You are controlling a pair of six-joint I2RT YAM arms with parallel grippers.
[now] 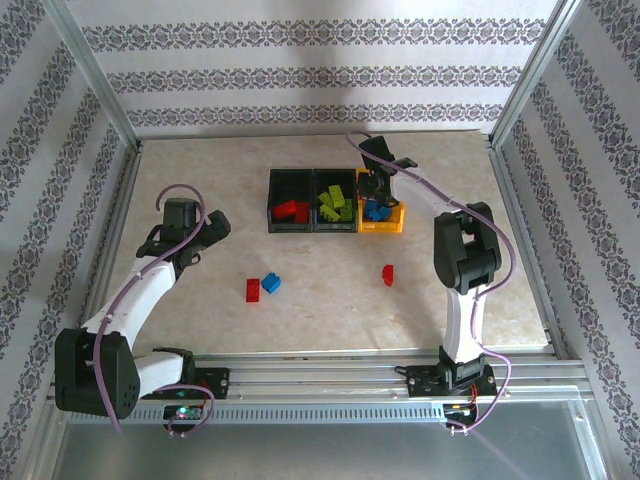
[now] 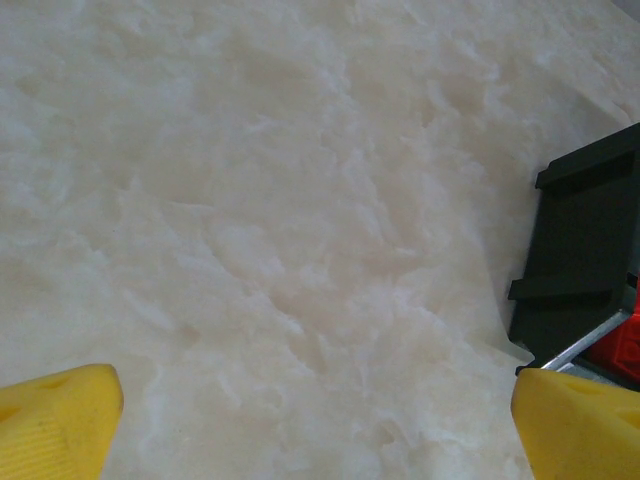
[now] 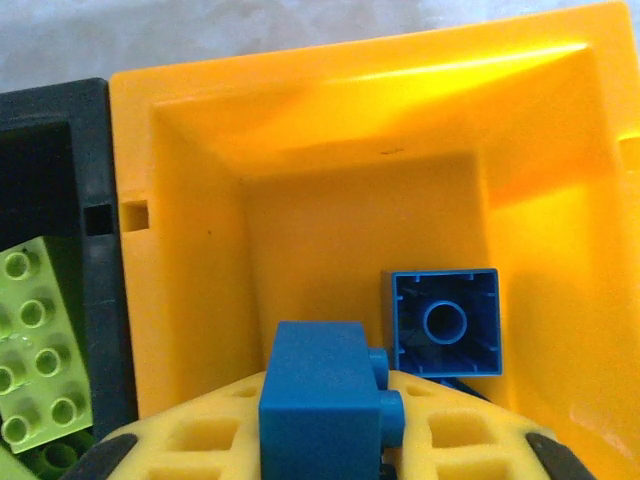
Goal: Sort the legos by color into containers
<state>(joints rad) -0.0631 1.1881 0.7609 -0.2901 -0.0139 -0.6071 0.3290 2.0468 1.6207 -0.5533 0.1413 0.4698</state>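
Three joined containers sit in a row: a black bin (image 1: 290, 213) with red legos, a black bin (image 1: 335, 208) with lime green legos (image 3: 35, 340), and a yellow-orange bin (image 1: 383, 216) with blue ones. My right gripper (image 1: 375, 188) hovers over the yellow-orange bin (image 3: 200, 250), opening to let go of a blue brick (image 3: 320, 400) between its yellow pads (image 3: 200, 440). Another blue brick (image 3: 445, 322) lies upside down inside that bin. Loose on the table are a red brick (image 1: 253, 289), a blue brick (image 1: 271, 283) and a second red brick (image 1: 388, 275). My left gripper (image 1: 214, 226) stands open over bare table, left of the bins.
The left black bin's corner (image 2: 585, 250) shows at the right edge of the left wrist view, beyond the wide-apart yellow fingertips (image 2: 55, 420). Metal frame posts and patterned walls (image 1: 320, 75) enclose the marble-look tabletop (image 1: 330, 310).
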